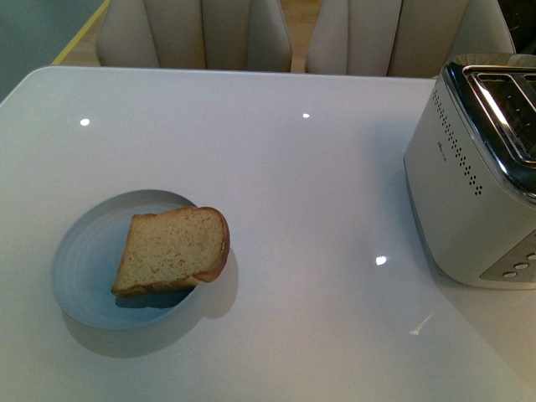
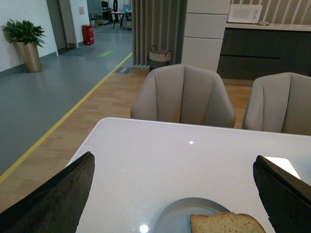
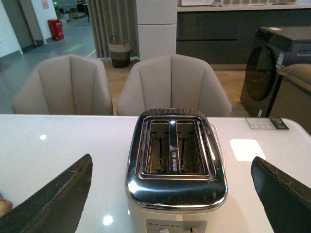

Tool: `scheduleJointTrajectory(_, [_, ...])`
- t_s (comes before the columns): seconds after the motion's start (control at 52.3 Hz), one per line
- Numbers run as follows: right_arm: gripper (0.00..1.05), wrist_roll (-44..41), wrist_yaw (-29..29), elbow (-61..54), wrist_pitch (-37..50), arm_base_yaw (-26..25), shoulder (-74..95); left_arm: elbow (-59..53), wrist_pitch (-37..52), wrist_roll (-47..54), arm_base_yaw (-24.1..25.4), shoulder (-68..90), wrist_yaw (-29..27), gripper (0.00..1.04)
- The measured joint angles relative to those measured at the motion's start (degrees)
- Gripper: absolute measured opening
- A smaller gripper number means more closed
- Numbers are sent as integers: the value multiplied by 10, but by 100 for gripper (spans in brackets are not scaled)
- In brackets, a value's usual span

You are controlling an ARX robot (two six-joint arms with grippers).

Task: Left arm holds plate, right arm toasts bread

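One slice of bread [image 1: 172, 249] lies on the plate [image 1: 79, 268] at lower left of the front view, overhanging its right rim, so with left gripper [image 2: 174, 165] and right gripper [image 3: 172, 165] both spread wide, the left should clamp bare rim clear of the crust.

Counter [image 1: 293, 167]: 1. Plate [image 1: 84, 268]: 1. Bread [image 1: 172, 249]: 1 slice. Toaster [image 1: 469, 193]: 1, w/ 2 slots [image 3: 159, 145] up top & at least 3 buttons [image 1: 520, 265] on its side. Chairs [image 1: 201, 33] behind the counter: 2. Light glints [image 1: 381, 260] on the counter, front view: 3. Left gripper [image 2: 173, 156]: 2 dark fingers [image 2: 53, 199]. Right gripper [image 3: 171, 158]: 2 dark fingers [image 3: 53, 199]. Bkgd, left wrist view: 1 potted plant [image 2: 24, 41], 1 wicker basket [image 2: 160, 57], 1 red object [image 2: 88, 34]. Bkgd, right wrist view: 1 dark front-loading machine [image 3: 265, 73].
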Motion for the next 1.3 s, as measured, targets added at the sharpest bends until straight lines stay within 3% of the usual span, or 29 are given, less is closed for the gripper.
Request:
scheduleJointTrajectory(0.802, [96,0,0,0,0,0,0,2,-4,-2,-2,2,-5,97])
scheduleJointTrajectory(0.86, [96,0,0,0,0,0,0,42,-105,-59,-20,51,-67,97])
scheduleJointTrajectory(0.974, [96,0,0,0,0,0,0,87,-205,-137,-25,137,-90,97])
scheduleJointTrajectory(1.127, [96,0,0,0,0,0,0,103,-171,-162,-16,187,-68,97])
scheduleJointTrajectory(1.299, [96,0,0,0,0,0,0,109,-30,-143,35,314,-12,97])
